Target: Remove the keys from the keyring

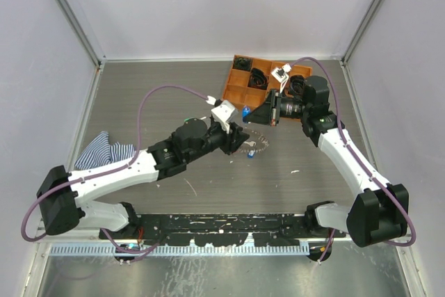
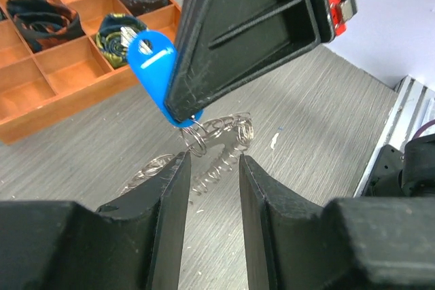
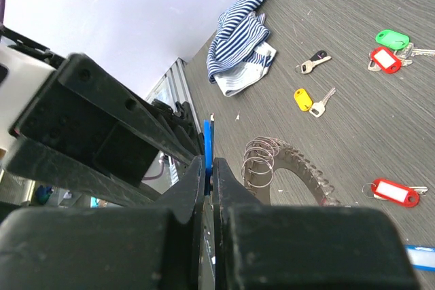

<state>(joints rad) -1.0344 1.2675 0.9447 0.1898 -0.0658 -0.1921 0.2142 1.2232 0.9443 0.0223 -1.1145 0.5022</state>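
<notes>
My right gripper is shut on a blue key tag, which stands edge-on between its fingers. In the left wrist view the same blue tag hangs from the right gripper's black tips, with a small split ring below it joined to the keyring. The keyring is a grey toothed loop hanging from the blue tag. My left gripper is open, its fingers either side of the ring's links. From above, the left gripper and right gripper meet over the keyring.
Loose keys lie on the table: green tag, red tag, yellow tag, a black-headed key and another red tag. A striped cloth lies at the left. An orange tray of black bundles stands at the back.
</notes>
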